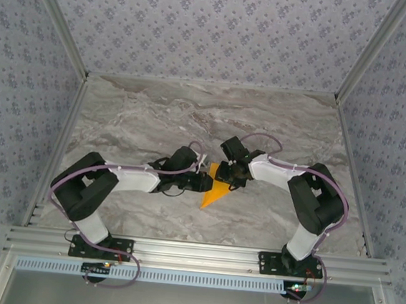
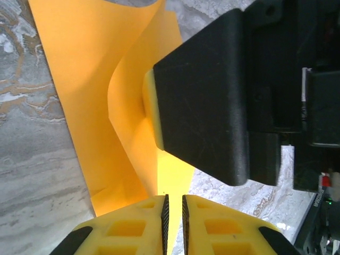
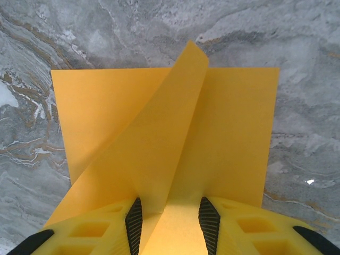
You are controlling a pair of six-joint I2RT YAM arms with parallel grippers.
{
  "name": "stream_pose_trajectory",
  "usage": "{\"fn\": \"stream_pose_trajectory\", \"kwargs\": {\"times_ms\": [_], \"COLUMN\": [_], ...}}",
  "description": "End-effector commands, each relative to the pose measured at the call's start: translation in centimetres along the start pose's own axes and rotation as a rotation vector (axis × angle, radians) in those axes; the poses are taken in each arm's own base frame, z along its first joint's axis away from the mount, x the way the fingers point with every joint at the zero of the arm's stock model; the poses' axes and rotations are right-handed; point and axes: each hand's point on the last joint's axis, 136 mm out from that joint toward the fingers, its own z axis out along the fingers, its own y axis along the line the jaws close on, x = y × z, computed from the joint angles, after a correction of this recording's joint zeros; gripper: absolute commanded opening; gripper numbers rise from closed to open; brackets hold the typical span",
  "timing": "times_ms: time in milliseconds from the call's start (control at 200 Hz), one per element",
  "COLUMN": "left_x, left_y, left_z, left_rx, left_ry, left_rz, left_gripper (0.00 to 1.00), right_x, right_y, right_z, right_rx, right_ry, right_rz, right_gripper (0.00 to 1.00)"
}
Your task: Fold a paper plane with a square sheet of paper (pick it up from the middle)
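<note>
Orange sheet (image 3: 106, 117): part-folded, lying on the grey marbled worktop (image 1: 156, 111) about midway between the two arms. From above it shows as a point aimed at the near edge.
Raised flap: one layer stands off the flat part as a slanted ridge. It is not pressed flat, so the crease looks unfinished.
Right gripper (image 3: 171, 215): jaws parted, one on either side of the foot of the flap. Nothing looks clamped between them.
Right pad (image 2: 150, 109): in the left wrist view this yellow pad bears against the sheet just where it curls upward, probably to pin the fold line so the layer bends there and nowhere else.
Left gripper (image 2: 173, 204): jaws almost together with a thin slit between them. The edge of the sheet runs up to that slit, but I cannot tell whether it is nipped or loose.
Why so close: the two wrists crowd the same small patch — one to anchor, one to steer the free layer. Thin paper slides on smooth stone unless something holds it.
Step in hand: by my reading, laying a diagonal flap over and setting its crease.
Risk: if the pinning pad shifts, the sheet could skate sideways and the crease land askew.
</note>
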Motion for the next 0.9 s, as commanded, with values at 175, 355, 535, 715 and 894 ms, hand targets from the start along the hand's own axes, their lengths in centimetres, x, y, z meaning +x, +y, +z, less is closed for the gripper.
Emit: {"fn": "stream_pose_trajectory", "kwargs": {"times_ms": [175,355,535,715,894], "left_x": [0.0,0.0,-0.3,-1.0,-1.0], "left_y": [1.6,2.0,0.7,-1.9,-3.3], "left_z": [0.6,0.5,0.0,-1.5,-2.3], "left_rx": [-0.084,-0.114,-0.064,0.039,0.102], "left_ry": [0.015,0.012,0.011,-0.026,-0.035], "left_rz": [-0.023,-0.025,-0.009,0.014,0.015], "left_gripper": [0.18,0.17,0.19,0.23,0.20], "right_x": [2.1,2.2,2.2,2.3,2.4], "right_y": [-3.4,-3.5,-3.6,-3.9,-3.8], "right_z": [1.8,1.8,1.9,2.0,2.1], "right_rx": [0.147,0.151,0.157,0.172,0.176], "right_ry": [0.067,0.069,0.071,0.078,0.081], "right_rz": [0.025,0.027,0.026,0.029,0.035], "right_gripper": [0.39,0.39,0.39,0.38,0.38]}}
